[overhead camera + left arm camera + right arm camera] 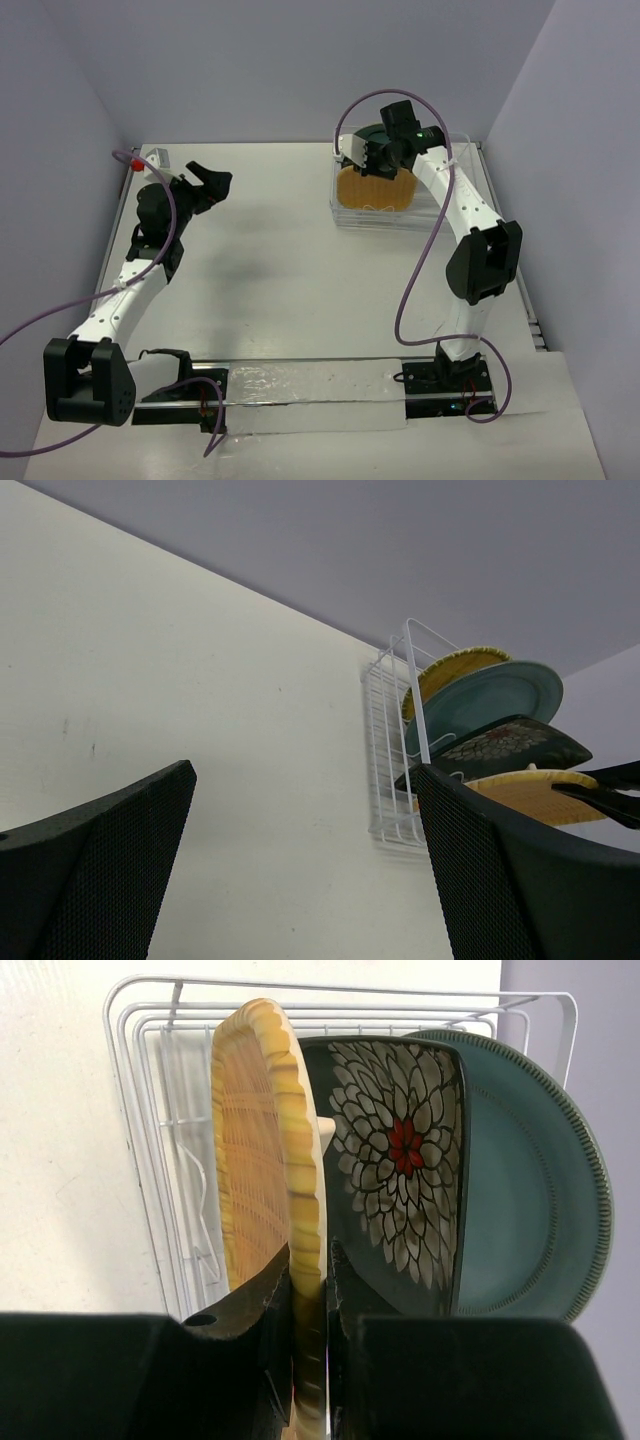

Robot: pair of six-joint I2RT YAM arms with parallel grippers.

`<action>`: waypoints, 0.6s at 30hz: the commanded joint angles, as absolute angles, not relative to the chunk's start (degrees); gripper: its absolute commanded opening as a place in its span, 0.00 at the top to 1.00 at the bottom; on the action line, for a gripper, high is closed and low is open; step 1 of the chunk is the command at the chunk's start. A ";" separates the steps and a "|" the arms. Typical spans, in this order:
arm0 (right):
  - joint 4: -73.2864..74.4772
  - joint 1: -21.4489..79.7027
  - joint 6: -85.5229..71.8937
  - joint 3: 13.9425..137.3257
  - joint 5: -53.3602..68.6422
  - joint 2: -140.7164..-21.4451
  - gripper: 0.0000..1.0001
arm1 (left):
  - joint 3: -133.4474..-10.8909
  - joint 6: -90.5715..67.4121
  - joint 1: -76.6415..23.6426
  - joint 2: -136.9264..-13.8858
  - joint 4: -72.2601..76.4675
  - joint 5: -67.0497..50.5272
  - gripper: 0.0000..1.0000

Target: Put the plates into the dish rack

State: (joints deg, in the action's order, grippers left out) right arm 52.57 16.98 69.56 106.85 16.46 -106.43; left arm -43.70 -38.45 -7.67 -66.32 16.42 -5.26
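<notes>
The dish rack stands at the back right. In the left wrist view the rack holds the yellow woven plate, the teal plate, the black floral plate and the orange plate, all on edge. My right gripper is shut on the top rim of the orange plate. In the right wrist view the gripper pinches the orange plate beside the black plate and the teal plate; the yellow plate is hidden there. My left gripper is open and empty, also seen in its own view.
The rack's white wire frame rises around the plates. Purple-grey walls close in the table at the back and on both sides. A grey strip lies along the near edge between the arm bases.
</notes>
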 commanded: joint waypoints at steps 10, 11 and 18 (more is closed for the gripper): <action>45.70 15.44 66.97 108.37 17.37 -109.60 0.78 | -43.86 -37.12 -7.21 -63.72 14.99 -2.93 0.01; 45.41 15.38 66.74 108.40 17.34 -109.54 0.70 | -44.03 -37.00 -7.21 -63.55 14.54 -2.79 0.01; 44.56 15.38 64.87 111.49 17.37 -106.98 0.37 | -43.45 -36.91 -7.21 -62.46 15.00 -2.99 0.01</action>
State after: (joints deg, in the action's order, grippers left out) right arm 48.20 15.81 66.25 107.34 17.15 -109.23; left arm -43.53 -38.20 -7.66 -64.43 14.41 -3.41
